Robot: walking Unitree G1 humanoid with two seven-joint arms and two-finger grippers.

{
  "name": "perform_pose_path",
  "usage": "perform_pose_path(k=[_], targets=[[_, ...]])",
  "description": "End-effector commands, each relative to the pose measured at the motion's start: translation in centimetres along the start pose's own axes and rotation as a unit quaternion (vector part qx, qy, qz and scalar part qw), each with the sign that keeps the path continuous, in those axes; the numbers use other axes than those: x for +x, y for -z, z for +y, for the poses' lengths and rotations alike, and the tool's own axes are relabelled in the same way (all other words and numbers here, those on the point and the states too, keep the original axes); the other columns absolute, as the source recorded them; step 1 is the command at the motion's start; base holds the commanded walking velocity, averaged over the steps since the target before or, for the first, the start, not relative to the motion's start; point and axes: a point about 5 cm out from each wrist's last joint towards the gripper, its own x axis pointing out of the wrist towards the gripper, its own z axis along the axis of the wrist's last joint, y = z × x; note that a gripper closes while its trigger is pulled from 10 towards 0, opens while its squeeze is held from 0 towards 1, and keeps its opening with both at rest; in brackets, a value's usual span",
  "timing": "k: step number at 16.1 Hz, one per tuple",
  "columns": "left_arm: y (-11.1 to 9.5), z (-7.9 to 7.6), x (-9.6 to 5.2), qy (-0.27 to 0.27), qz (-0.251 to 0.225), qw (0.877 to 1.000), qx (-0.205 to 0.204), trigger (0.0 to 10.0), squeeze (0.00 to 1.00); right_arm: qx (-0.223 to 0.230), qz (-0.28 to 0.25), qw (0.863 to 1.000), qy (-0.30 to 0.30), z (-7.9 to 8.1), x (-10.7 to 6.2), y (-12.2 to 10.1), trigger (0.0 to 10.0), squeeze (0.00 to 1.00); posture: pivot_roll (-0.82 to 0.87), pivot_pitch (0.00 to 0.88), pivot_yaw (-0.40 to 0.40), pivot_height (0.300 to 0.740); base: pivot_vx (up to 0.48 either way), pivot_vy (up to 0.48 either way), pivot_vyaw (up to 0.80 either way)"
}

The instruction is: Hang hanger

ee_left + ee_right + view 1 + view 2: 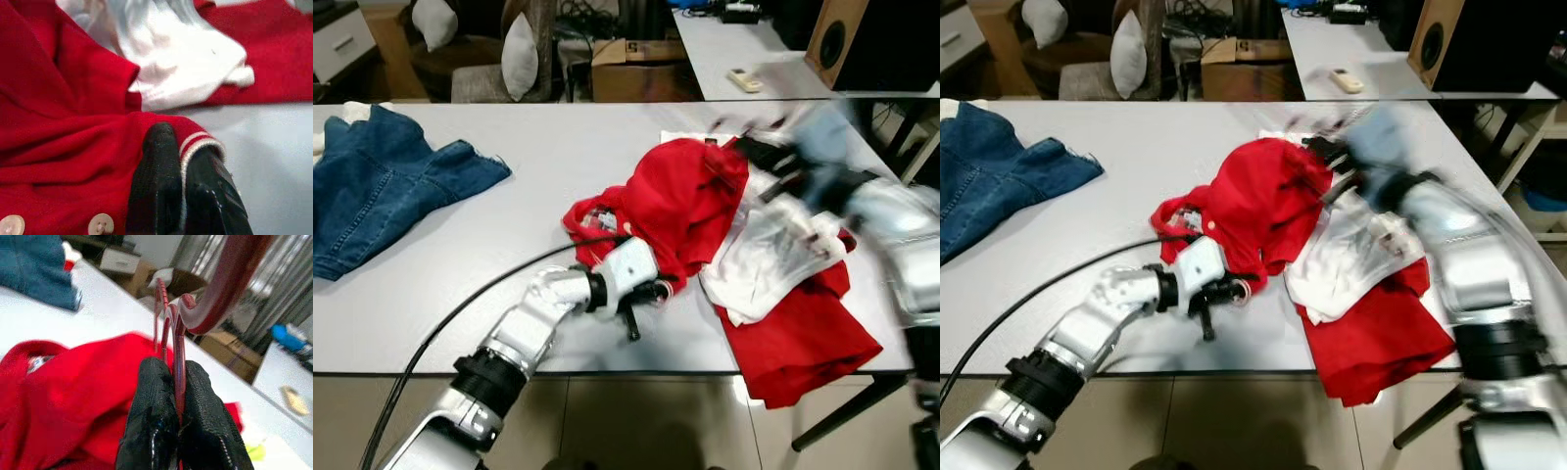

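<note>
**Two grips, one garment to dress**

Two grippers are at work on the red coat (685,201) heaped on the table (489,264). The left gripper (183,161) has its fingers pinched shut on the coat's white-trimmed hem at the near edge of the heap. The right gripper (175,396) is clamped on a dark red hanger (215,289), held over the far side of the coat; the head views blur that arm, so the hanger's exact height above the cloth is hard to judge.

To do this step well, the left pinch should probably hold the cloth taut while the hanger is steered toward the neck opening, slowly enough that its hook does not snag a fold.

White cloth (769,255) lies against the coat, partly over more red fabric hanging off the table edge. Jeans (382,186) lie well apart at the left. Beyond the table stand cushions (519,54), a box (631,69) and a speaker (837,39).
</note>
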Motion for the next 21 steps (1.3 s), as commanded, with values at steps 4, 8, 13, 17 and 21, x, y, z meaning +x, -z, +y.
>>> perform_pose_path(k=[4,8,13,17,21], targets=[[-0.6,0.1,-0.5,0.031,-0.006,0.999,0.016,10.0,1.00,-0.041,0.123,0.992,0.004,1.0,2.1,3.9,10.0,0.00,-0.06,0.000,0.059,0.740,0.000,0.000,0.00],[-1.3,-0.8,-3.1,0.117,-0.020,0.993,0.012,10.0,1.00,-0.002,0.215,0.976,0.028,0.9,2.3,7.3,10.0,0.00,-0.05,0.000,0.059,0.740,0.000,0.000,0.00],[-3.4,0.4,-9.1,0.151,-0.080,0.983,-0.070,10.0,1.00,0.041,0.179,0.983,0.014,1.1,3.0,6.8,10.0,0.00,-0.04,0.000,0.048,0.740,0.000,0.000,0.00],[-5.6,1.4,-11.4,0.142,-0.109,0.981,-0.071,10.0,1.00,0.058,0.110,0.991,0.046,-1.5,2.9,3.9,10.0,0.00,-0.04,0.000,0.044,0.740,0.000,0.000,0.00],[-4.6,1.1,-11.7,0.146,-0.032,0.988,-0.036,10.0,1.00,0.072,0.052,0.994,0.059,-2.8,2.4,1.8,10.0,0.00,-0.06,0.000,0.050,0.740,0.000,0.000,0.00]])
